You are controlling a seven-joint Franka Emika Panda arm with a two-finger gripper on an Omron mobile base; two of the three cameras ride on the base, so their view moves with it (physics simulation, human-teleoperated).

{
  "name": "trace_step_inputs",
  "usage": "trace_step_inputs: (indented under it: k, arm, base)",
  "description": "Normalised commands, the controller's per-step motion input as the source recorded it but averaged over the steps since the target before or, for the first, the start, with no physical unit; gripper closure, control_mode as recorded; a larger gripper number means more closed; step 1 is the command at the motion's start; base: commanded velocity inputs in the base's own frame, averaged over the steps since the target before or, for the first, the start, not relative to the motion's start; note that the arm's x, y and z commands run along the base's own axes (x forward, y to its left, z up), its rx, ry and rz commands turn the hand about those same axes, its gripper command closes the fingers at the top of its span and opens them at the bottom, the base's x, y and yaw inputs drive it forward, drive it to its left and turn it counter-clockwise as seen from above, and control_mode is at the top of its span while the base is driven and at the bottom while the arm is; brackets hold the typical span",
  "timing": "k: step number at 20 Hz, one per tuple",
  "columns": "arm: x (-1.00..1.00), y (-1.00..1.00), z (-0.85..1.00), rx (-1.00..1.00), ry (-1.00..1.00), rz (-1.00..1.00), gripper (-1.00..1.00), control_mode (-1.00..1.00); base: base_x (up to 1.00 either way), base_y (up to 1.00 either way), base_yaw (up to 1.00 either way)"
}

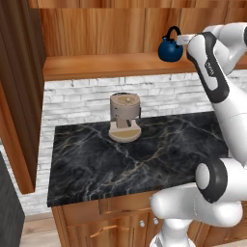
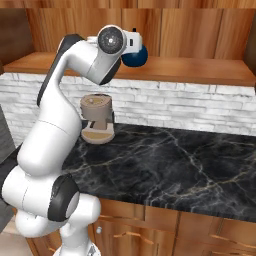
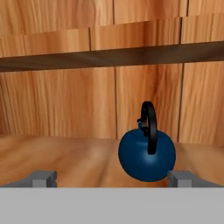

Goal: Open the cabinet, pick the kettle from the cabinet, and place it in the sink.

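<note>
1. Dark-blue kettle (image 1: 170, 49) upright on the bottom board of the open cabinet (image 1: 96, 65), toward its right part in the left base view; black loop handle standing up, edge-on in the hand view.
2. Claw (image 3: 113, 177) level with the kettle (image 3: 146, 158), fingertips (image 3: 42, 177) wide apart, kettle low between them but nearer the right tip; not clamped on anything.
3. Wooden shelf (image 3: 109, 57) above the kettle inside the cabinet.
4. Below, tan coffee machine (image 1: 125, 117) on the black marble surface (image 1: 144, 159), against a white brick wall (image 1: 87, 99).
</note>
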Motion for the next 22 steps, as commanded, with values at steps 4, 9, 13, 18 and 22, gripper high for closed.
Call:
trace_step_inputs:
  k: [4,9,13,18,22]
  arm:
    - [0.21,-0.05,0.0,-0.03,0.0,0.0,-1.0,-1.0]
    - [0.2,-0.12,0.0,-0.02,0.0,0.0,-1.0,-1.0]
    - [0.18,-0.12,0.0,0.0,0.0,0.0,-1.0,-1.0]
    - [0.13,-0.01,-0.05,0.0,0.0,0.0,-1.0,-1.0]
    - [0.15,0.01,-0.06,0.0,0.0,0.0,-1.0,-1.0]
  base:
    - [0.0,0.0,0.0]
    - [0.0,0.0,0.0]
    - [0.0,0.0,0.0]
    - [0.0,0.0,0.0]
    - [0.0,0.0,0.0]
